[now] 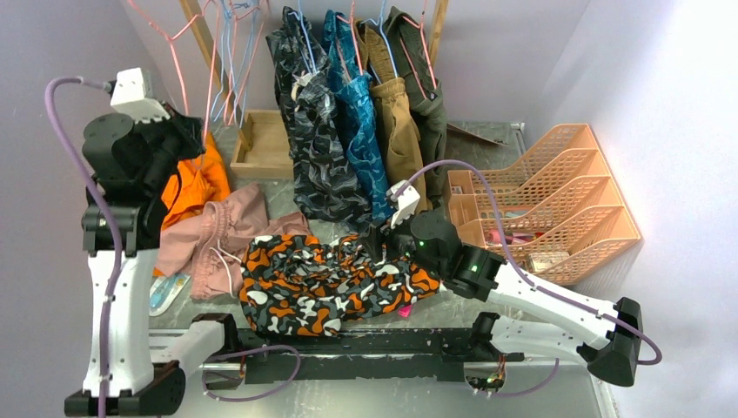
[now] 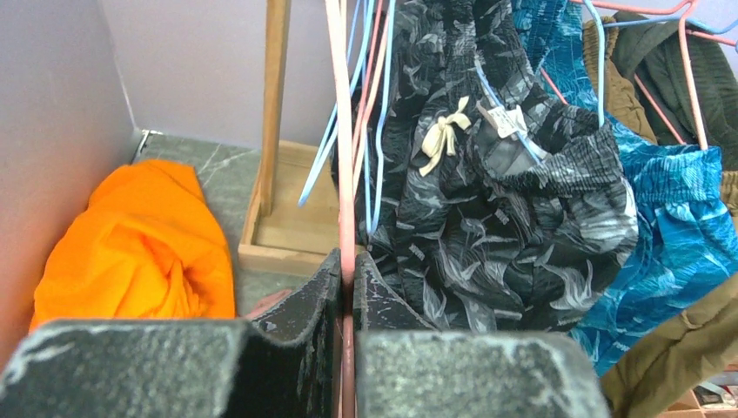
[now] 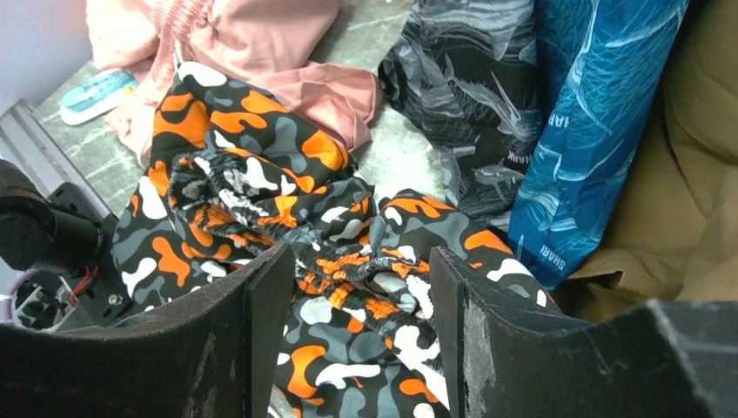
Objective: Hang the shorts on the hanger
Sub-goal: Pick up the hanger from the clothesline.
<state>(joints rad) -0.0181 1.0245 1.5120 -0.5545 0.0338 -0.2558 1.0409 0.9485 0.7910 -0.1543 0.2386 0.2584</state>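
The left tool (image 2: 348, 270) has its fingers pressed together on the thin pink hanger (image 2: 345, 174). The wire goes straight up from the tool, and the light-blue hangers (image 2: 380, 131) hang just beside it. The right tool (image 3: 358, 257) is partly open and holds nothing. The orange camouflage shorts (image 3: 261, 192) lie crumpled on the table (image 3: 392, 157) directly under it, with the gathered waistband well below its fingers.

I see several risks from here. The wire is very thin and round, so I think it can turn or slide in the left tool's grip as soon as fabric pulls on it. Because the blue hangers are so near this tool, the pink one may hook into them and drag them along.

On the right side the shorts are bunched in many folds. If the tool closes there, it may catch only one layer, or both legs together, and the shorts would then not open over the hanger. The dusty-pink shorts (image 3: 261, 35) beyond the right tool touch the camouflage pair and could be carried up with it.
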